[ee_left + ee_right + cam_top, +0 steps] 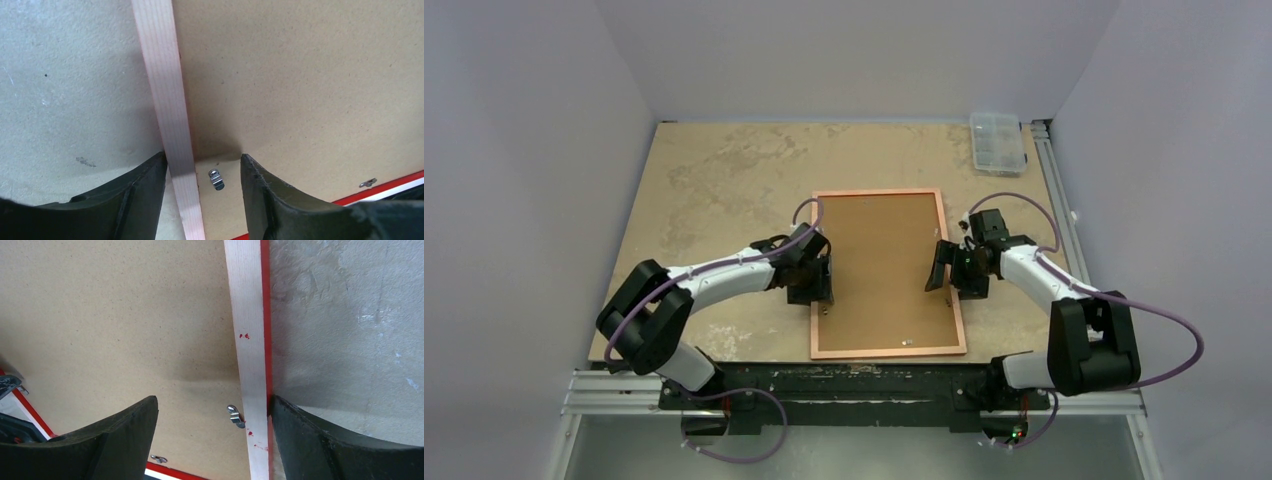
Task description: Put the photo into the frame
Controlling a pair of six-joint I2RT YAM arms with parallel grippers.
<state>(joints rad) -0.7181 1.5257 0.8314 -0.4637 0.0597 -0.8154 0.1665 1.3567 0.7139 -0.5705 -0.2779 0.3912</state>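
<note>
The frame lies face down mid-table, its pale wooden rails around a brown backing board. The photo is hidden. My left gripper stands open across the frame's left rail. One finger is on the table against the rail's outer side, the other over the board, with a small metal clip between them. My right gripper is open wider across the right rail. Its outer finger touches the red edge, and a clip sits beside the rail.
A clear plastic box stands at the back right corner. A metal track runs along the table's right side, and grey walls close in three sides. Another clip sits on the board near the frame's near rail.
</note>
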